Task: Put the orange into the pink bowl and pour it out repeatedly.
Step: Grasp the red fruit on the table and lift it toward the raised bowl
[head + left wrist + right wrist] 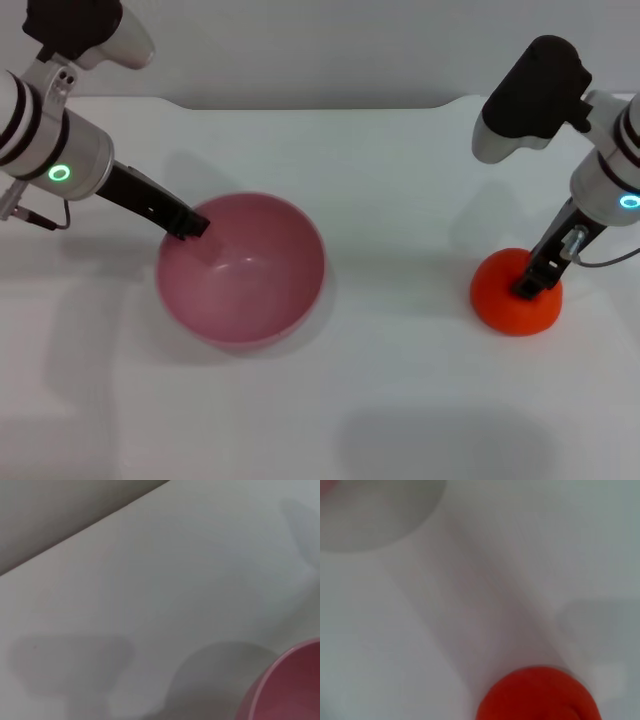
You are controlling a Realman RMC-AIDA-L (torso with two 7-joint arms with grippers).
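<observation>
Resting on the white counter [400, 400], the orange [515, 292] is touched from above by the right pincer [527, 287]; its grip cannot be told. The pink bowl's [241, 268] rim is met by the left pincer [188, 225], opening unclear.

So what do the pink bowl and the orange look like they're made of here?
The pink bowl looks like smooth moulded plastic with a glossy finish: small bright highlights sit on its inner wall. The orange looks like a plastic or rubbery toy, evenly bright orange-red with no visible peel texture; which of the two I cannot tell. The right gripper is on top of it.
</observation>
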